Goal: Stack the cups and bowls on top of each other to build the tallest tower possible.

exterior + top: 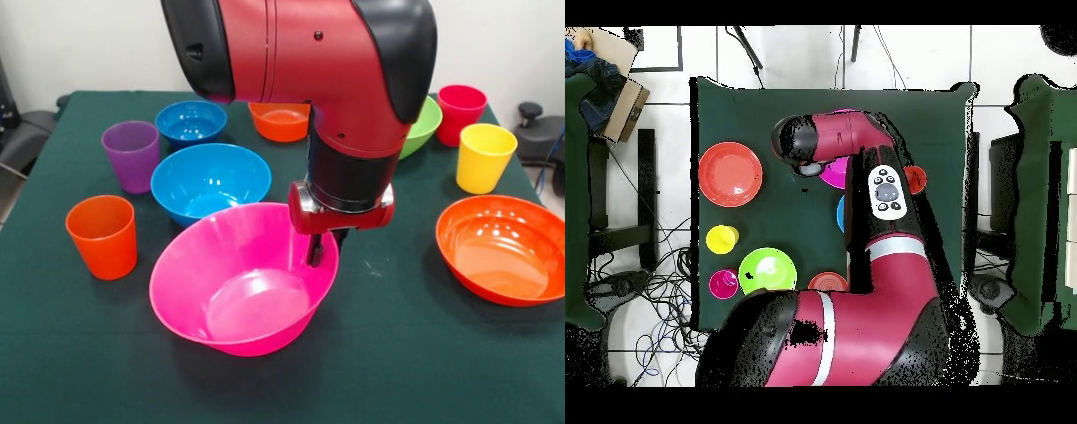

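My pincer (319, 252) hangs right at the side rim of the big pink bowl (240, 281), one dark tip dipping just inside the wall, the other outside it. Whether the tips have closed on that rim, I cannot tell; they sit tight together from the front, and the overhead camera has my own arm across them.

The pink bowl rests directly under and in front of me on the green bench (388, 353). Just beyond it, off to one side, is the blue bowl (210, 180), with a smaller blue bowl (191, 121) behind that. The purple cup (131, 155) and orange cup (103, 236) stand further out that way. On my other side lies the wide orange bowl (503, 249), with the yellow cup (484, 156), red cup (461, 113) and green bowl (422, 126) behind it. A small orange bowl (281, 120) peeks out past my arm.

This pink one looks light, stiff and glossy, so probably slippery. I reckon the thin rim is the only place to pinch it, wall between the tips, and it may swing or tilt once lifted.
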